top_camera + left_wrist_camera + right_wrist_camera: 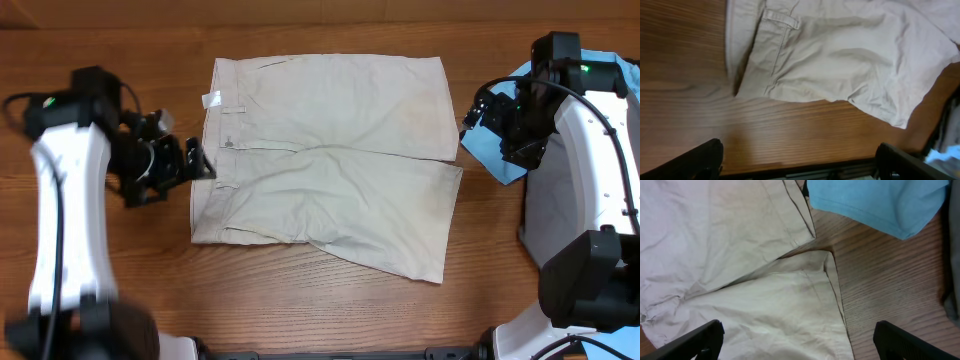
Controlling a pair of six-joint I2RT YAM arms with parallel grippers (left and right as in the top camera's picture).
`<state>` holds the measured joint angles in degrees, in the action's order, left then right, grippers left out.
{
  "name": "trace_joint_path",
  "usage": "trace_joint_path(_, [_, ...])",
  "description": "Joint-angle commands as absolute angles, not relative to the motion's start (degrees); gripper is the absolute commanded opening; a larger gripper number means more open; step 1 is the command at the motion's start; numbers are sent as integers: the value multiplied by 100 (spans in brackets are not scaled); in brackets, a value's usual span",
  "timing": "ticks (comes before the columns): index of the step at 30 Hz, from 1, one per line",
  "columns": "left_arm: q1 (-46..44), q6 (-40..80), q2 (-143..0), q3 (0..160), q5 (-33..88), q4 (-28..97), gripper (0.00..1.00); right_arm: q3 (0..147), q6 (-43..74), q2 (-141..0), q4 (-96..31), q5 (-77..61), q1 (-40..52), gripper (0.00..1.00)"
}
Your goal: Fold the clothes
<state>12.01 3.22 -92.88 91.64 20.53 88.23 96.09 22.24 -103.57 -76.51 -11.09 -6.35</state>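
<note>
Shorts (325, 150) of pale beige cotton lie spread flat in the middle of the wooden table (120, 40), unfolded. Seen from overhead, the waistband (205, 150) is toward the left and both legs reach to the right, the lower leg angling slightly downward. A small white tag (212, 99) sticks out at the upper end of the waistband, and a belt loop (782, 19) shows clearly in the left wrist view. The left gripper (197, 160) sits just beside the waistband edge, above bare wood. In its wrist view its two dark fingers stand wide apart at the bottom corners, with nothing between them. The right gripper (472, 118) hangs near the leg hems (812, 230), over the edge of a light blue shirt (490, 150) that lies on the table just beside the upper leg. Its jaws are likewise spread wide and hold nothing. In the right wrist view the two leg openings meet just below that shirt's hem, with wood grain showing to their right.
</note>
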Motion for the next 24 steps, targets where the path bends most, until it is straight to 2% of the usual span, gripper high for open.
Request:
trace_joint_path(1, [1199,624,-8007,9218,1100,9028,100,9747,2211,-10289,-7640,-1052,-650,100])
trace_joint_path(8, [1199,1223,-7122,8497,880,8805,100,9747,2211,-10289,-7640,-1052,-650,100])
trace_joint_path(11, [1199,1291,-7120,7861,930,8482,76,9747,2211,-10289,-7640,-1052,-650,100])
trace_joint_path(18, [1199,532,-7529,6326,1122,6851,74,9747,2211,-10289,-7638,-1052,-650,100])
trace_joint_path(24, [1197,51,-8409,6014,1656,6165,72,9747,2211,-10289,-7640,-1052,-650,100])
